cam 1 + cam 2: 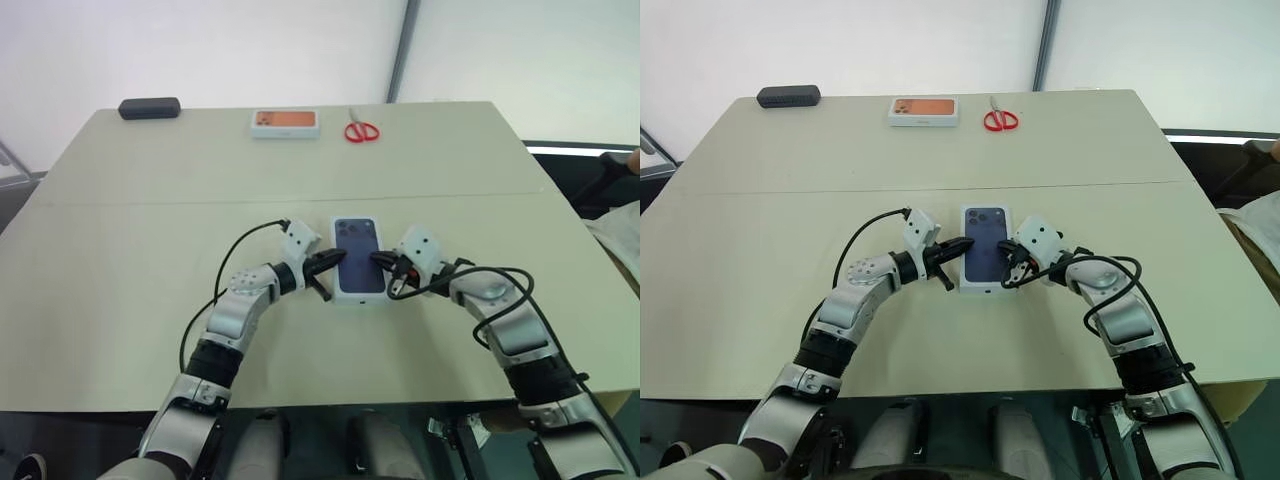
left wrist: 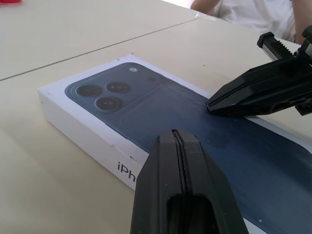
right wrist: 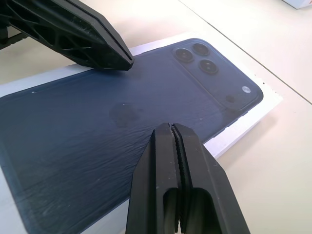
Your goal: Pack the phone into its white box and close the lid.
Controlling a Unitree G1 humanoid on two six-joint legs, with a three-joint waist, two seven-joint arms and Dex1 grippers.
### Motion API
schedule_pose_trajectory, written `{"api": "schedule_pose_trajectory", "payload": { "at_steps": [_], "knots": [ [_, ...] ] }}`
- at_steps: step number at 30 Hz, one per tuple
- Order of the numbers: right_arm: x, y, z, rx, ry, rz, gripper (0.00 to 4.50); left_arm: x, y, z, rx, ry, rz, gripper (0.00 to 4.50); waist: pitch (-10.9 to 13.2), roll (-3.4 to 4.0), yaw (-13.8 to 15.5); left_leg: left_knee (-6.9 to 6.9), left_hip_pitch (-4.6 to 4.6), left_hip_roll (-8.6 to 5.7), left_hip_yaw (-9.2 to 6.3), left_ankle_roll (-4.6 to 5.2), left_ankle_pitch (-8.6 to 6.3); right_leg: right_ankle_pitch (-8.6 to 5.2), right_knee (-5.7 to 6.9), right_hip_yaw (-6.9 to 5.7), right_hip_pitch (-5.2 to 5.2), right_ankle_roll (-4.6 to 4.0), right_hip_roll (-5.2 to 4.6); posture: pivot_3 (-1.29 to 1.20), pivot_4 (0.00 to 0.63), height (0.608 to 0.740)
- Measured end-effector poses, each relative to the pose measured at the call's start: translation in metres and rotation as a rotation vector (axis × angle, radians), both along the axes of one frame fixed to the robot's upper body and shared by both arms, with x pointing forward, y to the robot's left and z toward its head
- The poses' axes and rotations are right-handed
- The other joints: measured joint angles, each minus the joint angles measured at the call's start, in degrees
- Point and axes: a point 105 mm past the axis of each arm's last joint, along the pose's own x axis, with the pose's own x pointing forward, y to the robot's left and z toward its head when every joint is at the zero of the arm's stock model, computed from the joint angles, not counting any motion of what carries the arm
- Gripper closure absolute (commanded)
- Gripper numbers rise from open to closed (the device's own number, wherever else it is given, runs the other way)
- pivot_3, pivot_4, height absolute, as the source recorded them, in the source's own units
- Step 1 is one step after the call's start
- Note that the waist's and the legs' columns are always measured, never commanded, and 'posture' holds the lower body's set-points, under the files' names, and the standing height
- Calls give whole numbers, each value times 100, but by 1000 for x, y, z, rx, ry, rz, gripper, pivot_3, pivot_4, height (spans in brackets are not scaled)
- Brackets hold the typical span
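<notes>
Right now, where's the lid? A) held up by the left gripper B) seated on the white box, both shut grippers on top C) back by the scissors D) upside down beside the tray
B: the lid, phone picture up, covers the box, with the shut left gripper and right gripper tips on it.

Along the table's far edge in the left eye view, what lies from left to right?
black oblong case → white box with orange top → red scissors
</notes>
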Motion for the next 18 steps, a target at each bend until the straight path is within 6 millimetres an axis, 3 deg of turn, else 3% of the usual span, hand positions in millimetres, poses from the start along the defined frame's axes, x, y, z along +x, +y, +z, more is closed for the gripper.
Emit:
{"api": "schedule_pose_trajectory", "payload": {
  "at_steps": [9, 12, 18],
  "knots": [
    [16, -3, 5, -4, -28, -69, 4446, 15, 8, 8, -48, 10, 74, 4500, 1, -1, 0, -6, -12, 0, -2, -1, 0, 1, -1, -1, -13, 2, 0, 0, 150, 740],
    [17, -9, 7, 54, -1, -98, 3147, 16, 11, 11, -87, 16, 80, 3208, 1, -1, 10, -3, -21, 0, -3, -1, 0, 1, -1, -1, -18, 2, 0, 0, 150, 740],
    [14, -20, 13, 173, 46, -120, 75, 23, 37, 27, -95, -53, 147, 177, 3, -2, -20, -17, -41, 1, -1, -1, 1, 1, 3, 2, -55, 2, 2, 0, 150, 740]
  ]
}}
